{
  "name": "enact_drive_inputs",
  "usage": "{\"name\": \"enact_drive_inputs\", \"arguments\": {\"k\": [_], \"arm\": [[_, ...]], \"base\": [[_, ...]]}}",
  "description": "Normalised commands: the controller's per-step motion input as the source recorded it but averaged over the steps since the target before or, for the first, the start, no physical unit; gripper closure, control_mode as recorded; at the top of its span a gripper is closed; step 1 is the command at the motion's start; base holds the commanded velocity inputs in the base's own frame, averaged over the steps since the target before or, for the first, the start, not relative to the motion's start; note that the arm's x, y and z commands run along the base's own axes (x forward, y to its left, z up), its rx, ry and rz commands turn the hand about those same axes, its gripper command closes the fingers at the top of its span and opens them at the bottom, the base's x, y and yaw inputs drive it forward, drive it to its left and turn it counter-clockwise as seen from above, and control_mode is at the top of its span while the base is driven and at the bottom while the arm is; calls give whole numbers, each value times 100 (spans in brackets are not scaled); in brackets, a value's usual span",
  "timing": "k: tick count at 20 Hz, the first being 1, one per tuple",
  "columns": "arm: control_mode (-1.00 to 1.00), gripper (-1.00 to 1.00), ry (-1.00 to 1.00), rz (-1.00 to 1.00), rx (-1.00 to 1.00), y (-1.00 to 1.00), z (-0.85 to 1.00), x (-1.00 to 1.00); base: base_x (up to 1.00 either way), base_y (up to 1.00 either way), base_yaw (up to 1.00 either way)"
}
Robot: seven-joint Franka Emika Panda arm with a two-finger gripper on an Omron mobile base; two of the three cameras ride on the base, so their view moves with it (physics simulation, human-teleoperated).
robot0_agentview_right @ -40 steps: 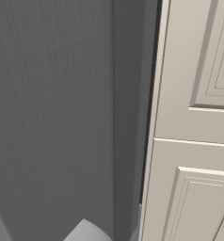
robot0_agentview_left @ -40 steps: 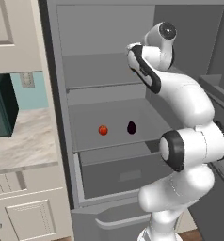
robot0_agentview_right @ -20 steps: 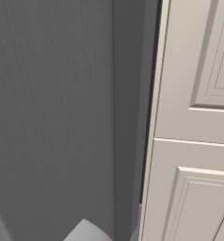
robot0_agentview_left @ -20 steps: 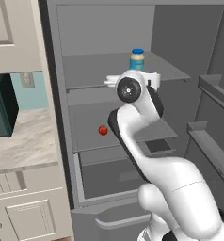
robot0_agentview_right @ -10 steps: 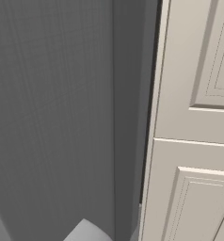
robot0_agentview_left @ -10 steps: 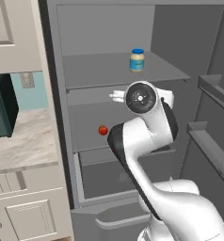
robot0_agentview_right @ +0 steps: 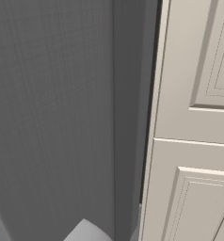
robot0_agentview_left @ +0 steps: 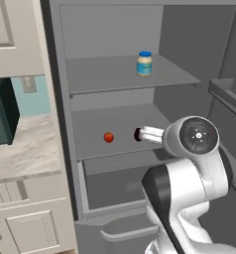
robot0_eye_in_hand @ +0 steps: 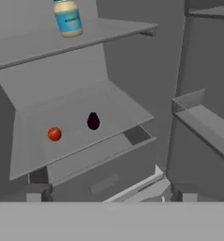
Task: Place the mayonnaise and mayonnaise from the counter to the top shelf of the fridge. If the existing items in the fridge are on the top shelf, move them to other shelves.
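My gripper point(robot0_agentview_left: 142, 134) sits out in front of the open fridge point(robot0_agentview_left: 199, 59), level with the middle shelf point(robot0_eye_in_hand: 76, 127), and whether its fingers are spread or pressed together I cannot tell; I see nothing between the tips. One mayonnaise jar point(robot0_agentview_left: 144, 63) stands upright on the top shelf point(robot0_agentview_left: 105, 74), toward its right and far side, blue lid up. Below it, the small red-orange fruit point(robot0_eye_in_hand: 54, 134) lies left of the dark purple one point(robot0_eye_in_hand: 93, 121), a little apart from it. The counter point(robot0_agentview_left: 26, 149) lies off to the left, and the edge of something yellow shows on the stretch of it I can see. I judge such a jar to be stiff, smooth and fairly light, likely to slip if pinched on the lid, so I would close on the body at the label band, fingers level.
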Motion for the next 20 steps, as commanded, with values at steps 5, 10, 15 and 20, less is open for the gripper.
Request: {"name": "enact_drive_inputs", "arguments": {"k": [5, 10, 15, 20], "arm": [[-100, -100, 0, 5, 2, 20, -12, -77], [100, -100, 0, 0, 0, 0, 0, 0], [100, -100, 0, 0, 0, 0, 0, 0], [100, -100, 0, 0, 0, 0, 0, 0]], "base": [[0, 0, 0], [-39, 93, 19], [6, 100, 12], [52, 100, 4]]}}
